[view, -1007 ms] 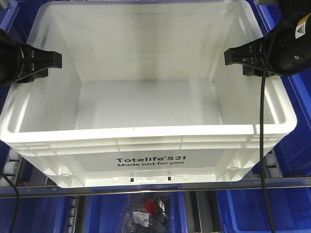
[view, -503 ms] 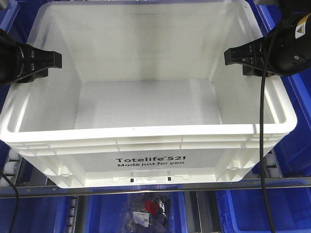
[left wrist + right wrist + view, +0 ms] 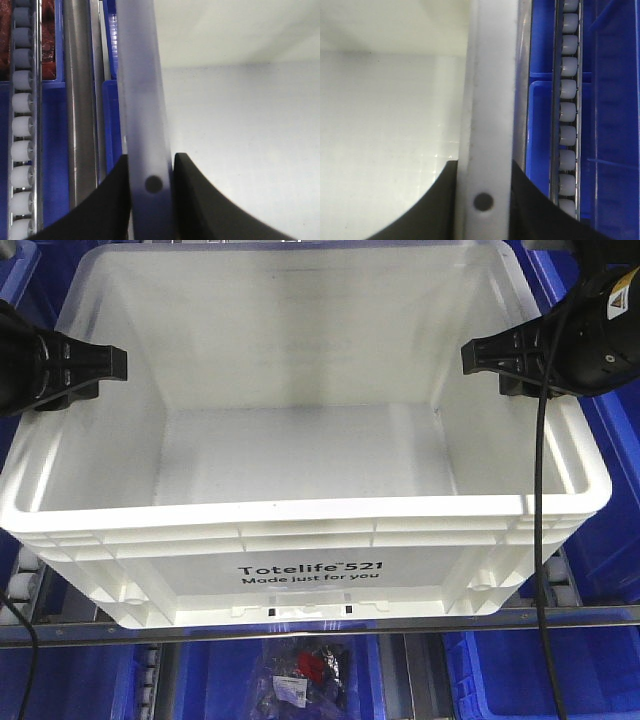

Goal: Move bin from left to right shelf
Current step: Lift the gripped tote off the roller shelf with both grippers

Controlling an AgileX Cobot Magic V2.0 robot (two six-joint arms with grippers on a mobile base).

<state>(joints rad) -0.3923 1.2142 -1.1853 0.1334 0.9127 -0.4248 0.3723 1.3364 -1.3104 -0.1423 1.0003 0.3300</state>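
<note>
1. The large white rectangular plastic bin point(image 3: 310, 570), with a ribbed rim and the black print "Totelife 521" on its front side, fills the middle of the front view. It is empty inside.
2. Its lower front edge is just above a grey metal bar point(image 3: 300, 625) of the shelf. Blue plastic bins point(image 3: 595, 530) are beside it and below it, and roller tracks with white rollers point(image 3: 567, 100) run along its sides. I cannot tell if the bin rests on the shelf or is a little raised.
3. The left tool point(image 3: 151, 165) is narrow and holds the left wall of the bin: one black finger is inside, the other outside, and both touch the wall.
4. The right tool point(image 3: 484, 167) grips the right wall in the same way, with the wall pressed between its two fingers.
5. In my judgement the grasp is done and the bin is held steady, ready to be carried.
6. The next move calls for both arms to keep their pose, with the same distance between them, so that the bin stays level while the body carries it sideways to the right shelf, clear of the blue bins.
</note>
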